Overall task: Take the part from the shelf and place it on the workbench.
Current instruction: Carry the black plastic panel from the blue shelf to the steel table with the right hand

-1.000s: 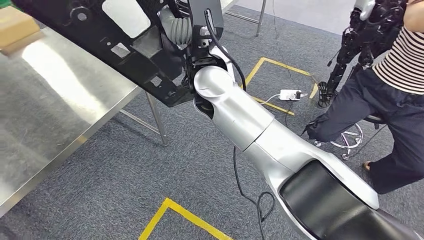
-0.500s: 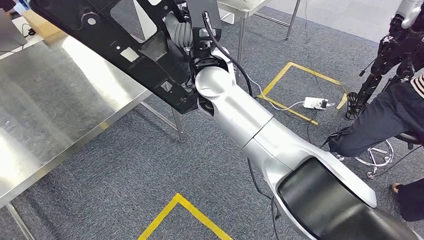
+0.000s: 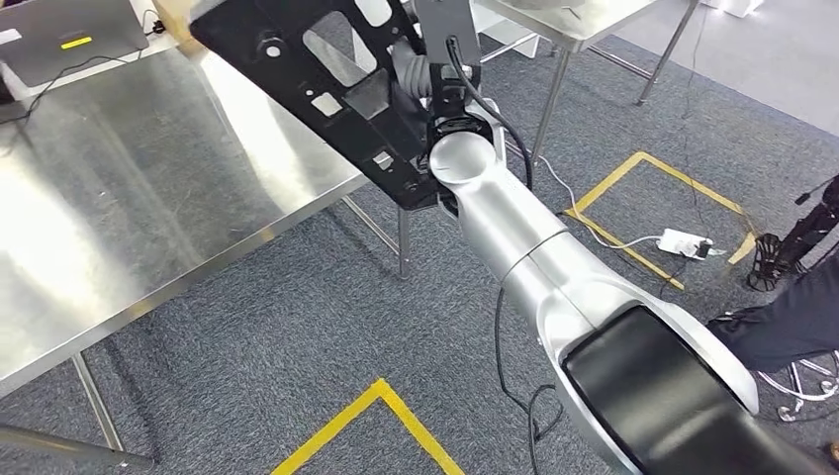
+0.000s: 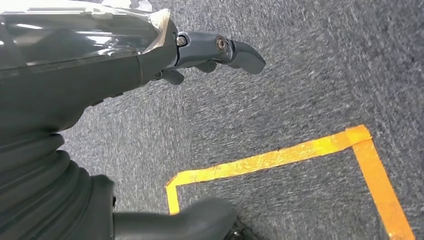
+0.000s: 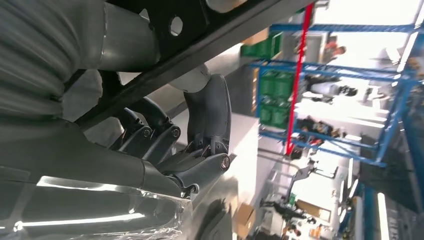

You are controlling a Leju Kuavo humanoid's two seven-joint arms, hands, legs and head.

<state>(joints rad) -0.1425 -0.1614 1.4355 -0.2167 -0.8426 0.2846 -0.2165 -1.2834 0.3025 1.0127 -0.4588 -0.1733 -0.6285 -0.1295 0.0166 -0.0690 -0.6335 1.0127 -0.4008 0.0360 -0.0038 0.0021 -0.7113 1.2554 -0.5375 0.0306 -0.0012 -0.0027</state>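
Head view: the right arm holds the black part up over the edge of the steel table, laptop at the far corner.

Left wrist view: left hand hangs empty over carpet, fingers apart.

Right wrist view: right hand has its fingers wrapped round the part's black frame.

Silver right arm with a black shoulder panel, black cable, grey ribbed wrist cover and dark-fingered hand.

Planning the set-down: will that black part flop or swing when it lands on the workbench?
Probably stiff: the black part juts out from the right hand without sagging. Held near one end, it may pivot. The steel workbench looks slick, so sliding seems possible.
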